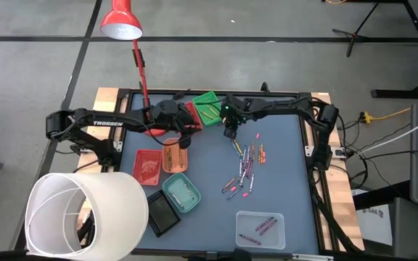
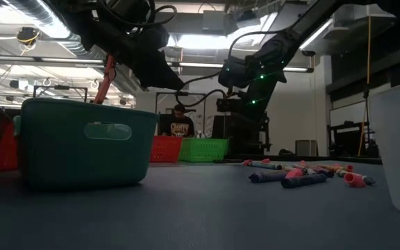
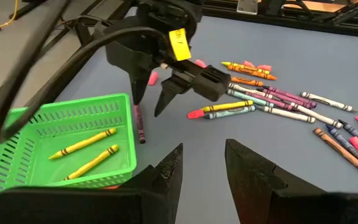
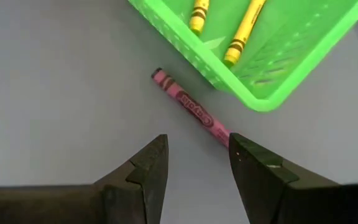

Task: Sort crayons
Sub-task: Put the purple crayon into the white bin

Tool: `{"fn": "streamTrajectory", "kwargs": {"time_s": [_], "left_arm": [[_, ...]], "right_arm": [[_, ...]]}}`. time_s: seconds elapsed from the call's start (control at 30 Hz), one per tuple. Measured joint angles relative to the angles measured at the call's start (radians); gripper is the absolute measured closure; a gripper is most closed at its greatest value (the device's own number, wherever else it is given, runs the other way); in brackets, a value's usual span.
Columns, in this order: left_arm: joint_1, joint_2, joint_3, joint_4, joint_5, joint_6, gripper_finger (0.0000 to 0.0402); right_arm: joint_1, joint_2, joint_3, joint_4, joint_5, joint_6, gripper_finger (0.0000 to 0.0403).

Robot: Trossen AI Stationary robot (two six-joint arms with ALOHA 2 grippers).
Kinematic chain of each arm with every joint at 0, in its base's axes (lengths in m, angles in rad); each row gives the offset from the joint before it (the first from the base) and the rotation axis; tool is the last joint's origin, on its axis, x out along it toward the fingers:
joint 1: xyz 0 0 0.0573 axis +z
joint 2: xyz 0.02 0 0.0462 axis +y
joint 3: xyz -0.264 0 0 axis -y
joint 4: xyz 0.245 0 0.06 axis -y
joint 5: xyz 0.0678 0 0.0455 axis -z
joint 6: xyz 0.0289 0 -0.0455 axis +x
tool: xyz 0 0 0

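right gripper [image 4: 194,158] open, empty, above pink crayon [image 4: 191,107] beside green tray [image 4: 272,93]

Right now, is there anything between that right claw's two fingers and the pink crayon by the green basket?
No. In the right wrist view the open right claw hangs over the pink crayon beside the green basket, with only bare grey table between.

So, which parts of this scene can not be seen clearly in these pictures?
- Contents of the teal plastic basket: low view, hidden by its own wall.
- Far end of the pink wax crayon: right wrist view, covered by a finger of the right end effector.
- Wrapper colours of the loose crayon pile: high view, too small.
- Contents of the red plastic tray: high view, too small to tell.
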Motion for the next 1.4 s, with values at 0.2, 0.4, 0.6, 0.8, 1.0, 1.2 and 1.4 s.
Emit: {"fn": "streamTrajectory", "kwargs": {"time_s": [0.2, 0.4, 0.6, 0.8, 1.0, 1.2, 1.4], "left_arm": [[-0.007, 0.0, 0.0, 0.0, 0.0, 0.0, 0.0298], [-0.007, 0.0, 0.0, 0.0, 0.0, 0.0, 0.0298], [-0.007, 0.0, 0.0, 0.0, 0.0, 0.001, 0.0298], [-0.009, 0.0, 0.001, 0.002, 0.0, 0.001, 0.0298], [-0.009, 0.0, 0.001, 0.001, 0.0, 0.001, 0.0298], [-0.009, 0.0, 0.001, 0.001, 0.0, 0.001, 0.0298], [-0.009, 0.0, 0.001, 0.001, 0.0, 0.001, 0.0298]], "right_arm": [[-0.002, 0.0, 0.0, 0.059, 0.033, -0.007, 0.0236], [-0.002, 0.0, 0.0, 0.037, 0.032, -0.008, 0.0236], [-0.002, 0.036, 0.0, 0.06, 0.048, -0.015, 0.0236], [-0.001, 0.066, 0.0, 0.075, 0.071, -0.04, 0.0236], [-0.002, 0.066, 0.0, 0.071, 0.038, -0.064, 0.0236], [-0.001, 0.066, 0.005, 0.016, -0.03, -0.092, 0.0236], [-0.002, 0.066, 0.004, -0.02, -0.101, -0.141, 0.0236]]}}
